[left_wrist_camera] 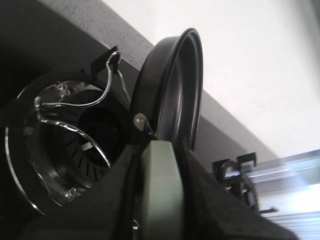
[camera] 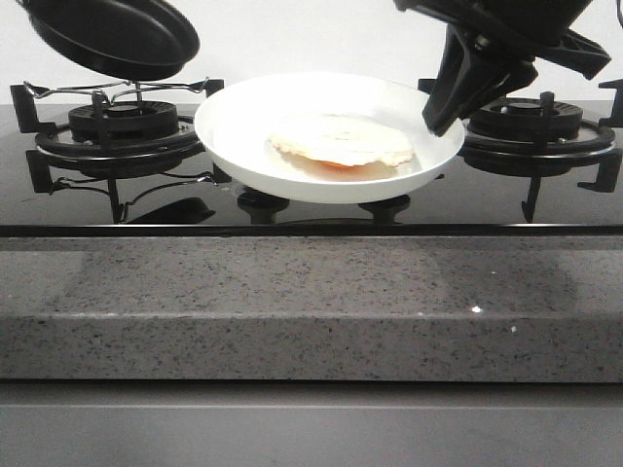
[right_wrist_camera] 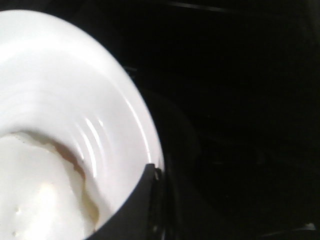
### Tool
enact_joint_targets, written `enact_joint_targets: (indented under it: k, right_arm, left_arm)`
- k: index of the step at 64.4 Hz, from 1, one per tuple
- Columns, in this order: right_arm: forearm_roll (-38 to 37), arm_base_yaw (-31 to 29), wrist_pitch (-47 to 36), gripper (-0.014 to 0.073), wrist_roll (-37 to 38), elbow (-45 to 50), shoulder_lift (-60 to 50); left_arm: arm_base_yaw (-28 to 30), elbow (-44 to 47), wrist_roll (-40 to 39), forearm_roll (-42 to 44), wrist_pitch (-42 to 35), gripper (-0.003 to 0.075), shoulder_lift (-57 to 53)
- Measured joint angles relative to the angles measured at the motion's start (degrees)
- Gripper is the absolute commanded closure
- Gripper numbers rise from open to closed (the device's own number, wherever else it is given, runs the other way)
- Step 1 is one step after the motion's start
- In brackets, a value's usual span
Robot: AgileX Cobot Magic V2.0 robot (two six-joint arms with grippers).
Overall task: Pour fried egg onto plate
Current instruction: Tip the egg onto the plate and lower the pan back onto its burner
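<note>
The grey stone tabletop [camera: 311,311] carries a black glass hob [camera: 146,209] with a burner [camera: 122,131] on the left and another on the right. Above the hob's middle the plate [camera: 243,126] is held up, tilted slightly, pinched at its right rim by the right gripper [camera: 446,102], whose dark finger [right_wrist_camera: 132,210] overlaps the rim in the right wrist view. The black frying pan [camera: 112,34] hangs above the left burner, and looks empty; the left gripper [left_wrist_camera: 159,200] is clamped on its handle. The fried egg [camera: 343,144] lies on the plate, yolk showing orange at its near edge. The pour looks done; what seems left is setting pan and plate down.
</note>
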Motion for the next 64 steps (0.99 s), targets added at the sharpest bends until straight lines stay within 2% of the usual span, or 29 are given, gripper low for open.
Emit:
enact_joint_targets:
  k: [17, 21, 28, 36, 43, 47, 64]
  right_arm:
    - [0.00, 0.00, 0.00, 0.0660, 0.00, 0.00, 0.00]
    - [0.00, 0.00, 0.00, 0.0660, 0.00, 0.00, 0.00]
    - [0.00, 0.00, 0.00, 0.0660, 0.00, 0.00, 0.00]
    - [0.00, 0.00, 0.00, 0.0660, 0.00, 0.00, 0.00]
    - [0.00, 0.00, 0.00, 0.0660, 0.00, 0.00, 0.00]
    - [0.00, 0.00, 0.00, 0.0660, 0.00, 0.00, 0.00]
    - [0.00, 0.00, 0.00, 0.0660, 0.00, 0.00, 0.00]
  left_arm:
    - [2.60, 0.00, -1.49, -6.46, 5.63, 0.0738, 7.66]
    - [2.63, 0.00, -2.48, -7.28, 6.30, 0.0718, 8.72]
    - [2.63, 0.00, -3.16, -7.86, 6.98, 0.0604, 9.34]
    - [2.63, 0.00, -3.25, -7.98, 6.98, 0.0388, 9.34]
    - [2.63, 0.00, -3.25, -8.09, 7.12, 0.0253, 9.34]
    - [2.63, 0.00, -3.25, -8.09, 7.12, 0.0222, 9.34]
    - [4.12, 0.00, -3.25, -6.54, 7.52, 0.0222, 9.42]
